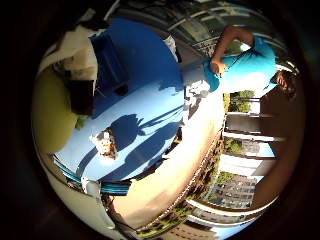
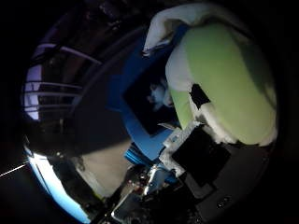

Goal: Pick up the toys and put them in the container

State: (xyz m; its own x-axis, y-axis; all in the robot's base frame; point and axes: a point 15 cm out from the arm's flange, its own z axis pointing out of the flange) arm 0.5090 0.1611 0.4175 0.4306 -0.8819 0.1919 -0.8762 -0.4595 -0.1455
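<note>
Green-and-white plush toy (image 2: 224,84) fills thumb-side view, pressed close against palm; hand (image 2: 196,163) fingers curled round it, gripping. Hand raised above blue table (image 1: 150,100). Blue container (image 1: 107,62) on table, white toy (image 2: 159,95) inside. Small orange-white toy (image 1: 105,145) lying on table, well apart from container.
</note>
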